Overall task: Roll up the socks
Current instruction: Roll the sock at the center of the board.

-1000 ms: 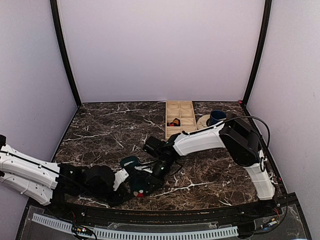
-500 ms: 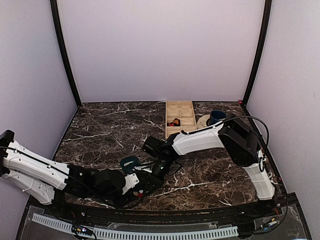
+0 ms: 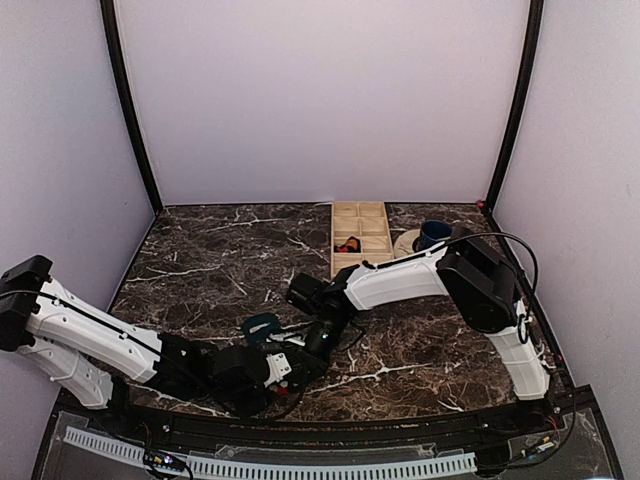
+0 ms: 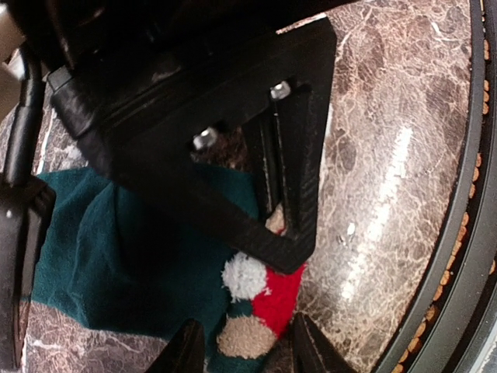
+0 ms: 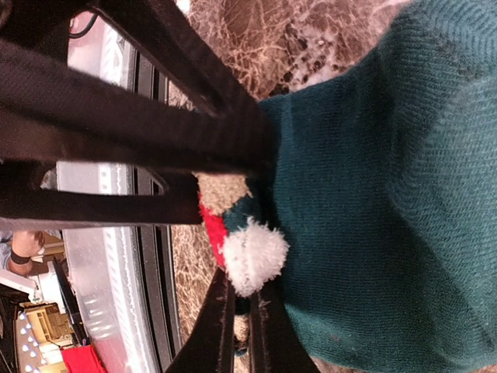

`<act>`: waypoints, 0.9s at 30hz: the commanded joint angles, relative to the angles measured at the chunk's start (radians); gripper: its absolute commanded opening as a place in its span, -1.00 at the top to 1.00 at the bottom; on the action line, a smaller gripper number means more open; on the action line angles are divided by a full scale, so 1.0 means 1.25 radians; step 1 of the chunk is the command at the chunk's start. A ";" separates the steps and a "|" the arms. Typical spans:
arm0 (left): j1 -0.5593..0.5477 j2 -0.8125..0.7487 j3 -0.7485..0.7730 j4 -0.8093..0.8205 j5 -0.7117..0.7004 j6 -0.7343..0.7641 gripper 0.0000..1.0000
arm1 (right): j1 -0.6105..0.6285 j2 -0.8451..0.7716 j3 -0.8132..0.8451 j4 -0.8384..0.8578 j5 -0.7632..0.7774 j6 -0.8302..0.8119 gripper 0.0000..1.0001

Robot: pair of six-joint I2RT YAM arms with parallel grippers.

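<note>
Dark veined marble table carries the socks toward its near edge. The teal sock is bunched there, and the patterned sock pokes out from under the teal sock's near side.

Over the last second the left arm has swung in along the near edge. The left gripper now sits right at the teal sock, jaws standing apart, with the patterned end between the fingers. Whether either pad touches cloth I cannot tell.

The right gripper has not moved. It comes down on the teal sock from the far side, jaws closed to a sliver on the patterned sock's edge, just beside the teal cloth.

As I judge it, the right gripper anchors the bundle while the left gripper lines up to take the loose end. Rolling looks underway, not finished.
</note>
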 commanded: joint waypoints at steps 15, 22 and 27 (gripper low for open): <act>-0.004 0.042 0.051 -0.029 0.032 0.012 0.65 | -0.003 0.026 0.018 -0.035 -0.004 -0.018 0.98; -0.003 0.073 0.081 -0.071 0.063 -0.013 0.97 | -0.005 0.024 0.016 -0.036 0.002 -0.017 0.97; -0.004 0.086 0.101 -0.114 0.071 -0.059 1.00 | -0.013 0.014 0.004 -0.018 0.010 0.001 0.77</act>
